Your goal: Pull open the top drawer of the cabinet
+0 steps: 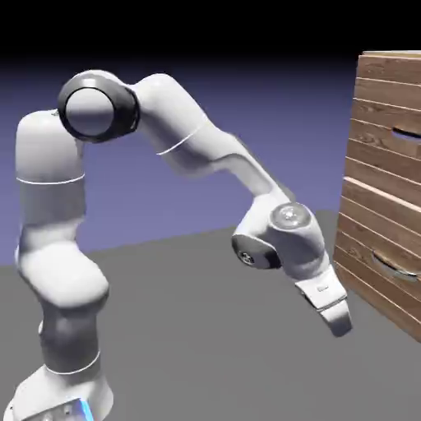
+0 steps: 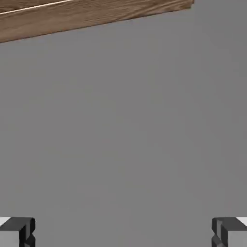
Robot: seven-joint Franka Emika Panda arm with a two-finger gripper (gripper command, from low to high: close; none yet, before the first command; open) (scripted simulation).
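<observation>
White two-finger gripper (image 2: 123, 232): wide open, holding nothing | brown wooden-plank top drawer (image 1: 397, 136) with dark curved handle: closed, in upper part of cabinet (image 1: 386, 197), above gripper

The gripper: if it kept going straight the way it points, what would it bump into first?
Probably the grey floor; that fills the space between and ahead of its open fingertips. The cabinet seems off to one side, though depth is hard to judge.

White arm (image 1: 185, 123) arched high, wrist (image 1: 284, 234) bent downward, tool (image 2: 123, 232) angled low with fingers spread wide.
</observation>
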